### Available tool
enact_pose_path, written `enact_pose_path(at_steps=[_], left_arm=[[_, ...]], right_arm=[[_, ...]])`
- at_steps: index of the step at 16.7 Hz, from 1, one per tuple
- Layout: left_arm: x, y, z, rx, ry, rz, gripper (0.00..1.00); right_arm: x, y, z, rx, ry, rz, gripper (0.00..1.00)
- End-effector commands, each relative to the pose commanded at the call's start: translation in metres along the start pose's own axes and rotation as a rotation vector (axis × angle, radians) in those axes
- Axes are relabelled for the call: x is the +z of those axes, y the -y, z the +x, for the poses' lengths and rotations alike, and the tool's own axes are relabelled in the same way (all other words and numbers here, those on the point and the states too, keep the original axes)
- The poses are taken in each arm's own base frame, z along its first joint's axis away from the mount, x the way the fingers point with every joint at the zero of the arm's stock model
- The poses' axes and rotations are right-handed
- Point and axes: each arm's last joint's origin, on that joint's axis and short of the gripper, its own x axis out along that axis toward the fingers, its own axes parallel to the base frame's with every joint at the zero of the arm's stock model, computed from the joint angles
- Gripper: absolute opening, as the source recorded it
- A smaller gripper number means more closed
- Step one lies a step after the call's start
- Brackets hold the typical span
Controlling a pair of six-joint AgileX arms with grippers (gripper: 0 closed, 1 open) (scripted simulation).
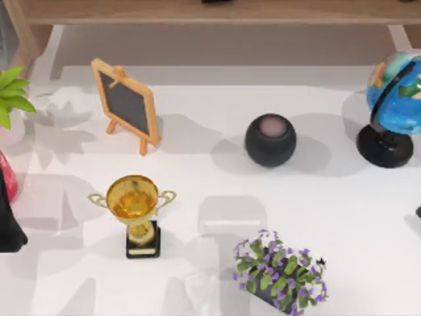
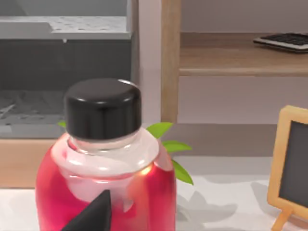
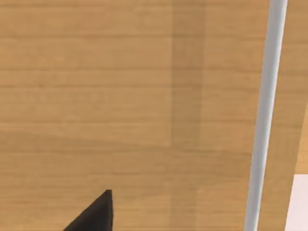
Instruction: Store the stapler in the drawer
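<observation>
The stapler is out of view. My left gripper (image 1: 8, 224) sits at the table's left edge, close to a red bottle with a black cap (image 2: 103, 159); a black part of the left gripper (image 2: 94, 214) shows in front of the bottle. My right gripper (image 3: 96, 211) faces a wooden panel (image 3: 120, 96) with a pale vertical bar (image 3: 262, 120). I cannot tell whether that panel belongs to the drawer. A dark bit of the right arm (image 1: 418, 212) shows at the table's right edge.
On the white table stand a small chalkboard easel (image 1: 127, 105), a black round speaker (image 1: 270, 139), a globe (image 1: 395, 99), a gold trophy (image 1: 135, 210), a purple flower pot (image 1: 279, 273) and a green plant (image 1: 10, 95). A wooden shelf (image 1: 210, 12) runs behind.
</observation>
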Motion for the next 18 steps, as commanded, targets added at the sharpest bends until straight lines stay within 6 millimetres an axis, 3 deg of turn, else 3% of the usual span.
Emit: enact_pose_path(at_steps=[7, 10, 14, 18], left_arm=[[0.0, 0.0, 0.0, 0.0, 0.0, 0.0, 1.0], [0.0, 0.0, 0.0, 0.0, 0.0, 0.0, 1.0], [0.0, 0.0, 0.0, 0.0, 0.0, 0.0, 1.0], [0.0, 0.0, 0.0, 0.0, 0.0, 0.0, 1.0]], right_arm=[[0.001, -0.001, -0.004, 0.002, 0.003, 0.002, 1.0], [-0.008, 0.003, -0.004, 0.014, -0.044, 0.065, 1.0], [-0.03, 0.01, -0.005, 0.072, -0.185, 0.299, 1.0], [-0.045, 0.016, 0.001, 0.199, -0.358, 0.648, 1.0]])
